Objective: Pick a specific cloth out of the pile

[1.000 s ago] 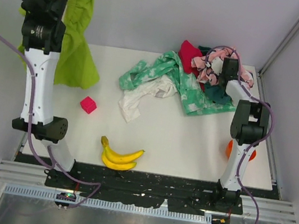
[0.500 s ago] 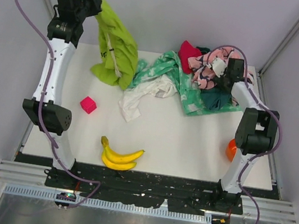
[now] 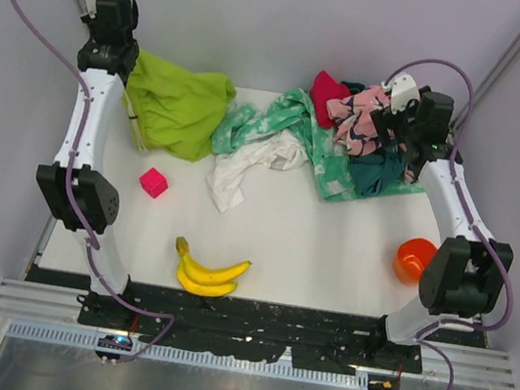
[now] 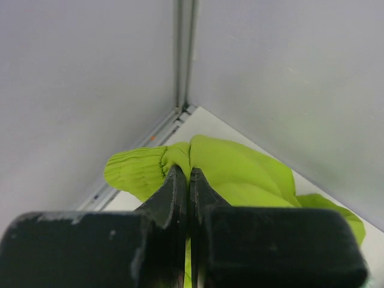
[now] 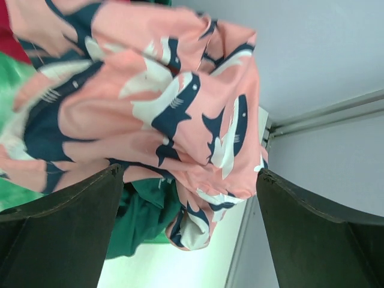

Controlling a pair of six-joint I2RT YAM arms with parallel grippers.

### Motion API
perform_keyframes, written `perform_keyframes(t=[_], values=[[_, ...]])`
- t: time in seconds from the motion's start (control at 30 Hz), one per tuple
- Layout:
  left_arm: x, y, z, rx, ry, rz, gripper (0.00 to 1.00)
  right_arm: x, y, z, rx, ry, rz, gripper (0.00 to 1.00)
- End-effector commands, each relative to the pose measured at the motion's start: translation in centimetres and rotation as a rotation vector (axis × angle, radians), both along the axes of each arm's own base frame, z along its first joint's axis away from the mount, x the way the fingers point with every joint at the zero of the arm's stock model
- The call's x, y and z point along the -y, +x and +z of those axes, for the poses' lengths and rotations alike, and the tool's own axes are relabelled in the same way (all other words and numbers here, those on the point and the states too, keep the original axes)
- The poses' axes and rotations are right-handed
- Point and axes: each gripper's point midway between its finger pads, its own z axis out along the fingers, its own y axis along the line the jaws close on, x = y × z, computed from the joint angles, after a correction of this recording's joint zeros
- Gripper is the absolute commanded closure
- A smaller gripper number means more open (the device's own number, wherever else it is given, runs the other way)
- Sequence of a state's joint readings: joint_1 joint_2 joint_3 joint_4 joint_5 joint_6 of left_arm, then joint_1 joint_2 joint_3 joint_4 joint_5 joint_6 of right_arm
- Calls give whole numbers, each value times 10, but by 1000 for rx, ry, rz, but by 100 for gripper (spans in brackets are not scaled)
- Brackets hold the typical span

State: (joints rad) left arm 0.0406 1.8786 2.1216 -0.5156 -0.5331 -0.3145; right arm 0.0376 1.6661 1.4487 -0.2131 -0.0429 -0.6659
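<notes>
The left gripper point(image 4: 189, 175) has its two dark fingers point(image 4: 173, 195) pressed together on a bunched fold of the lime-green cloth point(image 4: 240, 174), so the fabric bulges out on both sides of the tips. In the overhead view that gripper point(image 3: 127, 63) sits above the far-left corner of the tabletop point(image 3: 320, 254). The lime-green cloth point(image 3: 177, 108) spreads from the gripper to the right along the far edge. Its right end lies just beside the left end of the mint-green printed cloth point(image 3: 299, 134); whether the two touch cannot be told.

The right gripper point(image 5: 189, 174) has its jaws spread wide. The pink shark-print cloth point(image 5: 162, 102) fills the view between and beyond them, and a dark teal cloth point(image 5: 144, 222) lies beneath it. No contact between the fingers and the fabric can be made out. Seen from above, this gripper point(image 3: 399, 128) hangs over the pile point(image 3: 349, 135) near the far-right corner. There the pink shark-print cloth tops the heap, a red cloth point(image 3: 327, 95) lies at its far side, and the dark teal cloth is at its near right.

A white cloth point(image 3: 242, 168) trails from the pile toward the middle of the tabletop. A pink cube point(image 3: 153, 182) sits toward the left edge, a banana bunch point(image 3: 209, 272) near the near edge, and an orange bowl point(image 3: 415, 259) by the right edge.
</notes>
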Motion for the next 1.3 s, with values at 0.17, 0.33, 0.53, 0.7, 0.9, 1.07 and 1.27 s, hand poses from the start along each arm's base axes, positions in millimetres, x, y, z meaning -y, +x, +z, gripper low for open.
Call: perform_keyframes(t=[0.17, 0.33, 0.53, 0.7, 0.9, 1.07, 1.27], values=[[-29, -8, 14, -14, 91, 179, 100, -23, -18, 101, 331, 322, -17, 5], [21, 33, -28, -22, 2, -71, 100, -25, -25, 105, 328, 437, -57, 5], [82, 55, -105, -211, -18, -179, 98, -26, -37, 115, 333, 615, -125, 5], [95, 34, -180, -433, -159, -169, 19, -30, -70, 113, 301, 756, -169, 5], [110, -15, -115, -362, -211, -240, 0, -16, -120, 63, 184, 798, -331, 5], [118, -107, -51, -213, -239, -278, 0, -4, -161, 29, 135, 797, -439, 5], [136, -222, -97, -68, -348, -395, 0, -13, -202, -9, 88, 855, -429, 5]])
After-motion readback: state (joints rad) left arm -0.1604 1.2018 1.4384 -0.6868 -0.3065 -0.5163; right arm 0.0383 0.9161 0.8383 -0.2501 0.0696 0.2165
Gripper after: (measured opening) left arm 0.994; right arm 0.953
